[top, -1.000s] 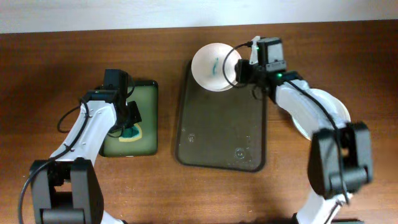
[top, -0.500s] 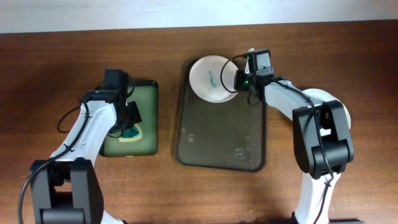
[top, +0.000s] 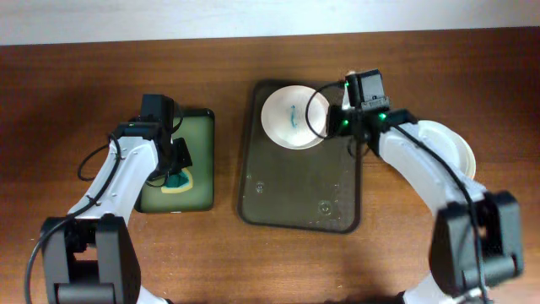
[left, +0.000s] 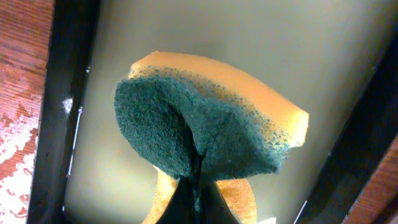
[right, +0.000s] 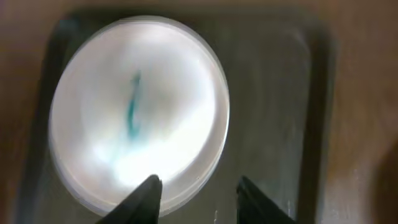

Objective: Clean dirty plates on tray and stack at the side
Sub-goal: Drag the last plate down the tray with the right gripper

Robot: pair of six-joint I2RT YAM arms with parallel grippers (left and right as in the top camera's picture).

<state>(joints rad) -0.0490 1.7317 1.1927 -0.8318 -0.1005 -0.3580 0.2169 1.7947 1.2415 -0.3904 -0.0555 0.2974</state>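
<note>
A white plate (top: 291, 118) with a teal smear lies flat at the far end of the dark olive tray (top: 295, 186). In the right wrist view the plate (right: 137, 112) fills the left of the frame on the tray (right: 273, 93). My right gripper (top: 327, 121) is open at the plate's right rim, and its fingers (right: 198, 190) straddle that rim without closing on it. White plates (top: 447, 148) lie on the table right of the tray, partly hidden by my right arm. My left gripper (top: 174, 171) is shut on a yellow and green sponge (left: 205, 124), which it pinches between its fingers (left: 196, 199).
A small black-rimmed, green-lined tray (top: 198, 135) lies left of the big tray, under the sponge (top: 177, 180); its lining (left: 249, 43) shows in the left wrist view. Brown wooden table all round, with a pale wall along the far edge.
The plate came from over the tray's far rim down onto the tray floor and now lies flat. My right gripper moved with it and is now open. The left arm has not moved.
</note>
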